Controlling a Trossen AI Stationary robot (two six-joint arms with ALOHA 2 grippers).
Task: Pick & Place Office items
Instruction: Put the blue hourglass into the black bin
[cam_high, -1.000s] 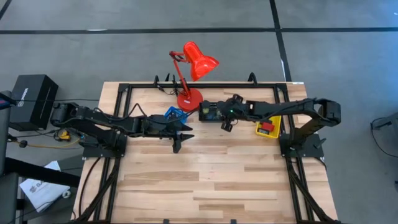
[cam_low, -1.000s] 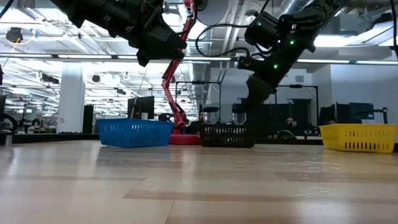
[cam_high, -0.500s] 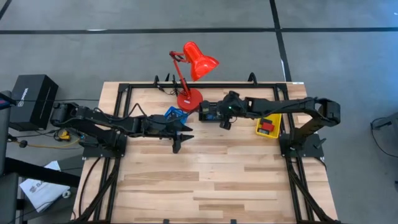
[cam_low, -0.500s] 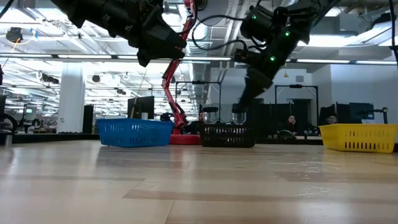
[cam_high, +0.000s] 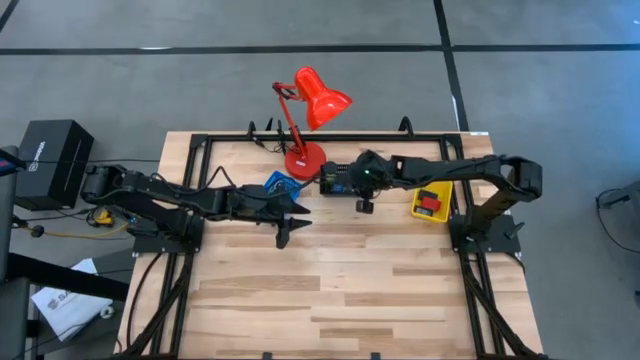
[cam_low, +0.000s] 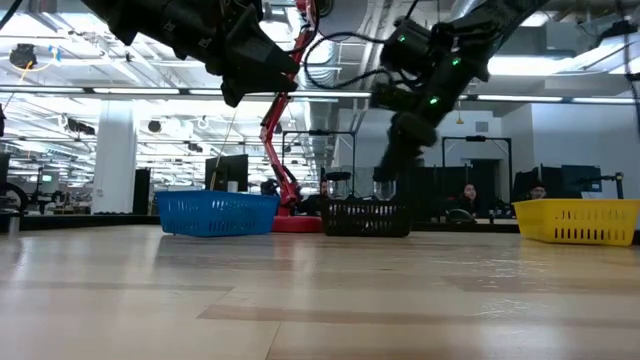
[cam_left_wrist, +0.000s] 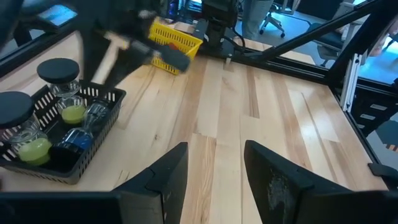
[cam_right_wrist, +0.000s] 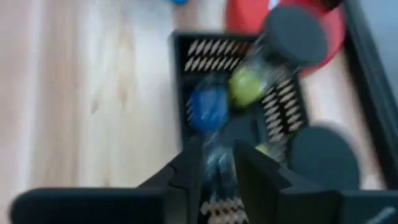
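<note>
We are hovering the right gripper (cam_right_wrist: 214, 168) over the black bin (cam_high: 338, 181), fingers slightly parted, its hold unclear. Jars (cam_left_wrist: 61, 93) sit in it. Left gripper (cam_left_wrist: 214, 180) is waiting beside it, gaping, empty.

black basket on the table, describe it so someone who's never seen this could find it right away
Start at the tall red desk lamp at the table's far edge. The black basket sits just beside its round base, under the right gripper. Unlike the blue basket and yellow basket, it holds clear jars with black lids.
</note>
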